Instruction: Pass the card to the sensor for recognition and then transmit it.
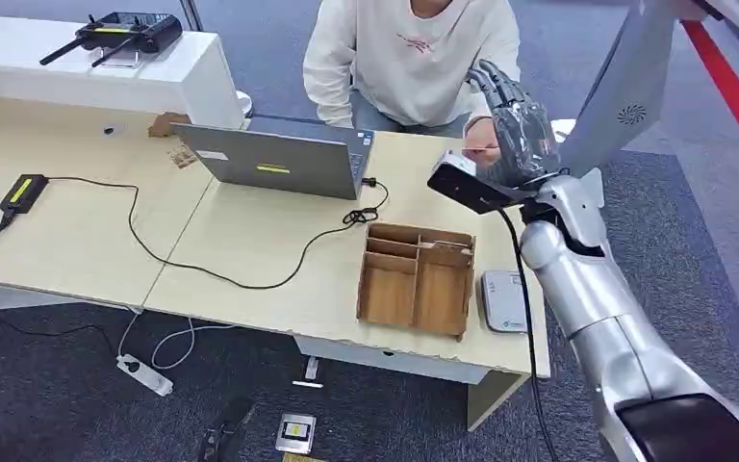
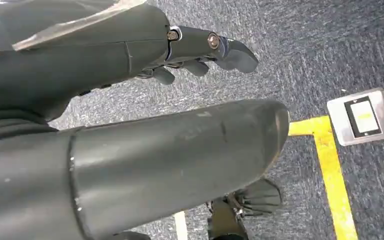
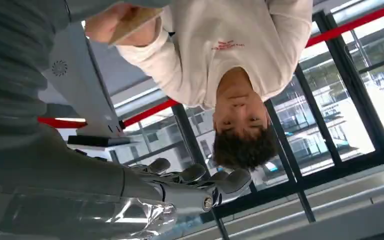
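In the head view, the right robot hand (image 1: pixel 515 130) was raised past the far right edge of the surface (image 1: pixel 260 245), fingers extended towards a person's hand (image 1: pixel 482 141). A pale card (image 1: pixel 476 151) seemed to lie between the two hands, held in the person's grip. The hand-over step was judged under way; the robot hand held nothing to release. The sensor (image 1: pixel 503 301) lay at the near right corner, beside the wooden tray (image 1: pixel 416 279).

In the left wrist view, the left robot hand (image 2: pixel 200 52) hung over carpet, fingers loosely curled, nothing held.

In the right wrist view, the right robot hand's fingers (image 3: pixel 200 177) were spread, empty so far as seen; a tan card-like piece was held by the person (image 3: pixel 130 22), partly cut off.
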Controlling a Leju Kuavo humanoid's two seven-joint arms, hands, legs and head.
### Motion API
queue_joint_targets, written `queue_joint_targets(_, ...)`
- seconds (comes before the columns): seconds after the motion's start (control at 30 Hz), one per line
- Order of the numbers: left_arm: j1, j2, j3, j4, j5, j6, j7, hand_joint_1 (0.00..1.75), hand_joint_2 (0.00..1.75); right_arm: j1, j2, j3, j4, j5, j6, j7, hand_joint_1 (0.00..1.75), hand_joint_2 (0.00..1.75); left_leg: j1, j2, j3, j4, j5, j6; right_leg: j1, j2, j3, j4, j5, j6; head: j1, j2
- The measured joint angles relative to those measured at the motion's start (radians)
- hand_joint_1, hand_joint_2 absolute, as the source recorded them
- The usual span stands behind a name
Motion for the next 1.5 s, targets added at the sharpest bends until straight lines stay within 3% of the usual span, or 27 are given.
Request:
queue_joint_targets(0.77,0.0,0.009,0.0,0.0,0.0,0.0,0.0,0.0,0.0,-0.033,0.026,0.022,0.138,0.0,-0.004,0.0,0.0,1.75,0.0,0.0,0.0,0.0,0.0,0.0,0.0,0.0,0.0,0.0,0.0,0.0,0.0,0.0)
queue_joint_targets(1.2,-0.002,0.014,-0.001,0.0,-0.033,-0.022,0.014,0.0,0.0,-0.058,0.014,0.026,0.198,0.008,0.078,0.099,0.0,1.75,0.0,0.0,0.001,0.0,0.0,0.0,0.0,0.0,-0.001,0.0,0.0,0.0,0.0,0.0)
queue_joint_targets(1.27,-0.009,0.015,-0.008,-0.001,-0.059,-0.028,0.017,0.0,0.0,-0.061,-0.008,0.026,0.211,0.021,0.094,0.151,0.0,1.75,0.0,0.0,0.001,0.001,0.0,0.0,0.0,0.0,-0.001,-0.001,0.0,0.0,0.0,0.0)
queue_joint_targets(1.4,-0.027,0.015,-0.023,-0.002,-0.085,-0.036,0.03,0.0,0.0,-0.064,-0.053,0.028,0.232,0.024,0.105,0.158,0.03,1.75,-0.001,0.0,0.001,0.001,0.0,0.0,-0.001,0.0,0.0,0.0,0.0,0.0,0.001,0.0)
queue_joint_targets(1.43,-0.029,0.015,-0.025,-0.003,-0.087,-0.036,0.034,0.0,0.0,-0.064,-0.063,0.028,0.238,0.025,0.105,0.161,1.75,1.75,-0.001,0.001,0.001,0.001,0.0,0.0,-0.001,0.001,0.0,0.0,0.0,0.0,0.0,0.0)
queue_joint_targets(1.5,-0.033,0.015,-0.03,-0.004,-0.09,-0.036,0.035,0.0,0.0,-0.065,-0.075,0.028,0.248,0.025,0.106,0.165,1.75,1.75,-0.001,0.003,0.001,0.001,0.0,0.0,-0.001,0.003,0.0,0.0,0.001,0.0,0.0,0.0)
